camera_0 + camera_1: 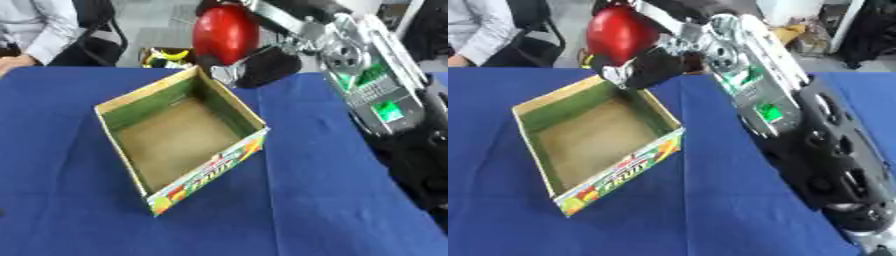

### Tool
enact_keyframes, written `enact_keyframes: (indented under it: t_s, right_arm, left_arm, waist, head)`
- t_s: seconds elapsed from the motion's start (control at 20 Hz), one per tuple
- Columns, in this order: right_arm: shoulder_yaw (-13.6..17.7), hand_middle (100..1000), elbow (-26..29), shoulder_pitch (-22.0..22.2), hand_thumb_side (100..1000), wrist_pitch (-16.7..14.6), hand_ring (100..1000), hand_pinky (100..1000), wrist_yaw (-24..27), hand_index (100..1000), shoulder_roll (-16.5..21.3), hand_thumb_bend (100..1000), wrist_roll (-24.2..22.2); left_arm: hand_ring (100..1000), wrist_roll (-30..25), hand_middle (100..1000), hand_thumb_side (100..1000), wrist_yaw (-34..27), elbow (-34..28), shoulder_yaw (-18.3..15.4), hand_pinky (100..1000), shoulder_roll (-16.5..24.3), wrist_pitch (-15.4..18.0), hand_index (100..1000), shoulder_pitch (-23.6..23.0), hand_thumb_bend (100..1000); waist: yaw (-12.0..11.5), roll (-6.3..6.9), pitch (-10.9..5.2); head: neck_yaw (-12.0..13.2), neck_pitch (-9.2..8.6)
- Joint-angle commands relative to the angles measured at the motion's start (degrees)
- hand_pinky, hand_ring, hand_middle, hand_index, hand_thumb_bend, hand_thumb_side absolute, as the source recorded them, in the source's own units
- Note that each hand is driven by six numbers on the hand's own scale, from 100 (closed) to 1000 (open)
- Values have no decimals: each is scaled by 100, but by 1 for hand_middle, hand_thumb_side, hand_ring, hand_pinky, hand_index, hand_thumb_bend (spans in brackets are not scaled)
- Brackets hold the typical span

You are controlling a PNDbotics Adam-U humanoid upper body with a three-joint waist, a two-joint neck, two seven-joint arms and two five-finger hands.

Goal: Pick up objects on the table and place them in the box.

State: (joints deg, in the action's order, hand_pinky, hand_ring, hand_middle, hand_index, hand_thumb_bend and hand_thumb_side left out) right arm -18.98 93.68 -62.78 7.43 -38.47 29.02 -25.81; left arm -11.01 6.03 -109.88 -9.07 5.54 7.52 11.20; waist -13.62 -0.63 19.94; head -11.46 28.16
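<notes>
Blue cloth-covered tabletop [79, 210], open cardboard box [179, 137] with green inner walls and fruit print sitting left of centre, tilted askew. Right hand [651, 67] is up past the box's far corner, fingers curled round a glossy red rounded object [620, 34]. Left hand out of sight.

Table [79, 210] has a blue cloth over it. Only an open cardboard box [179, 142] sits on it, turned a bit askew.
</notes>
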Motion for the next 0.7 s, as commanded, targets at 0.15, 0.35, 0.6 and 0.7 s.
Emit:
enact_keyframes:
  t_s: [0.15, 0.35, 0.6, 0.7]
  right_arm:
    - [-47, 779, -731, -298, 241, -212, 409, 419, -252, 789, -302, 100, 206]
    - [-122, 773, -1293, -378, 246, -421, 405, 414, -423, 788, -496, 100, 303]
    - [-160, 772, -1807, -361, 240, -620, 398, 410, -663, 786, -680, 100, 412]
    - [-161, 773, -2055, -339, 238, -658, 398, 410, -788, 786, -803, 100, 480]
  left_arm:
    - [408, -45, 501, 837, -58, -61, 37, 210, 95, 23, 657, 83, 100]
    - [409, -65, 501, 839, -67, -70, 51, 211, 82, 30, 657, 126, 100]
    - [409, -76, 502, 841, -73, -81, 57, 210, 50, 30, 658, 161, 100]
    - [409, -80, 502, 839, -75, -82, 60, 210, 36, 34, 658, 176, 100]
  waist:
    - [-111, -1, -51]
    - [-231, -45, 10]
    - [-390, -74, 106]
    - [-421, -64, 133]
  head:
    - [-104, -108]
    - [-158, -156]
    - [-199, -204]
    - [-224, -217]
